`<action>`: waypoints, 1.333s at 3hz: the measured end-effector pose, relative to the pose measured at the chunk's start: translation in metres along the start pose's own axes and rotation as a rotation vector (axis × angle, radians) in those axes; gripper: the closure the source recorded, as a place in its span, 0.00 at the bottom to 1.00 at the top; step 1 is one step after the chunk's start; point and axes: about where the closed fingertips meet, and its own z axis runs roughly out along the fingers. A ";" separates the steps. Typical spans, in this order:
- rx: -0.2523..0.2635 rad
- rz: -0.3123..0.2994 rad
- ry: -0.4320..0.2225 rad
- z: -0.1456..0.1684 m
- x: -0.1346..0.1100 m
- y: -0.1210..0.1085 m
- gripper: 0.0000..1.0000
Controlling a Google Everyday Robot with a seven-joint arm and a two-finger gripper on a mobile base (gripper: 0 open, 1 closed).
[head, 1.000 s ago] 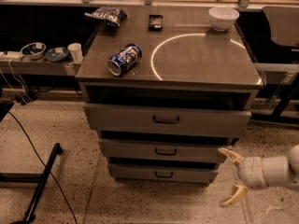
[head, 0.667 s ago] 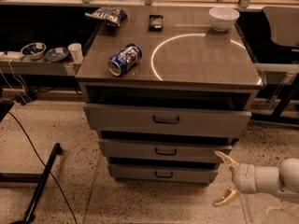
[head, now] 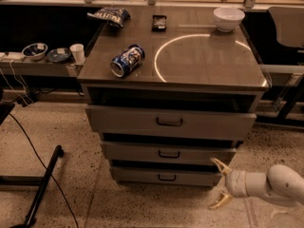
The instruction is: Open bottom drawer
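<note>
At the lower right of my view, the gripper (head: 218,184) sits low over the speckled floor (head: 142,208), just off the right end of the cabinet (head: 173,87). Its two pale fingers (head: 220,166) are spread wide, one pointing up and one down, with nothing between them. The upper fingertip lies just beside the right edge of the drawer fronts; I cannot tell whether it touches. The white arm (head: 275,184) runs off to the right.

The bottom drawer (head: 142,175) is the lowest of three grey fronts. Its small dark handle (head: 166,177) sits at the middle, well to the left of the gripper. Above it are the middle drawer (head: 137,151) and the wider top drawer (head: 128,120), each with a dark gap over it.

On the cabinet top I see a blue can (head: 127,61) lying on its side, a white bowl (head: 228,18) at the back right, a crumpled bag (head: 110,15) and a small dark object (head: 159,22). On a shelf to the left stand two bowls (head: 34,50) and a white cup (head: 77,52).
</note>
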 end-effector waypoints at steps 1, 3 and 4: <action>0.088 -0.056 0.042 0.031 0.035 -0.006 0.00; 0.218 -0.194 0.048 0.024 0.046 -0.036 0.00; 0.137 -0.215 0.070 0.055 0.087 -0.020 0.00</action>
